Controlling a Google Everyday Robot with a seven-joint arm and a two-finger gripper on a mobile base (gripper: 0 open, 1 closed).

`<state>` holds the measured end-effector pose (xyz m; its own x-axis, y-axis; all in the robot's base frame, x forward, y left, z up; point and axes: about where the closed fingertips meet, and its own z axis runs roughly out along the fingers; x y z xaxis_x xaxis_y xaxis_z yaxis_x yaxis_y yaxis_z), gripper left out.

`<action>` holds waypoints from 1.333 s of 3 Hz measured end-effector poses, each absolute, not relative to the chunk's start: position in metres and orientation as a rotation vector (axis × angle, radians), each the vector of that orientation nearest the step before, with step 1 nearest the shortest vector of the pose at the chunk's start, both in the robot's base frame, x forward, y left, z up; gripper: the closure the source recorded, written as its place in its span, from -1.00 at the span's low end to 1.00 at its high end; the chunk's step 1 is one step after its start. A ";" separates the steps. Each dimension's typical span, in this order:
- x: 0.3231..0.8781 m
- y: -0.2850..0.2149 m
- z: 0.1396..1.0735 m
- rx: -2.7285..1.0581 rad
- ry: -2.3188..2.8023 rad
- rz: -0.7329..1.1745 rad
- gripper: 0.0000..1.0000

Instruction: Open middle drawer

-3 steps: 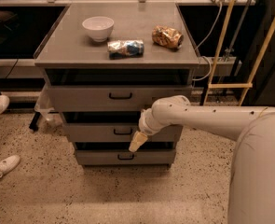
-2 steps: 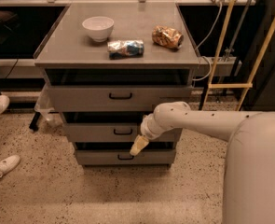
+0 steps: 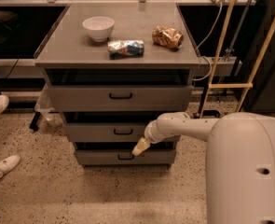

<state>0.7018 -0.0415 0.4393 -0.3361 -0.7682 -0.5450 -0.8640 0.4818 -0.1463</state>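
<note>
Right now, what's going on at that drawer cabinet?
The robot's single arm reaches toward the grey cabinet to open the middle drawer. Its gripper hangs just below and right of that drawer's black handle, apparently not on it yet. A white bowl and two crumpled drink cans sit on top.

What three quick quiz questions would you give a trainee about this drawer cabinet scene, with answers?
1. True or false: the gripper is above the cabinet top.
2. The gripper hangs: A level with the top drawer's handle; B just below the middle drawer front; C on the floor.
3. How many items lie on the cabinet top?
Key: false; B; three.
</note>
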 end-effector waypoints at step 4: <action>0.742 -0.051 0.427 -1.164 2.168 0.133 -1.00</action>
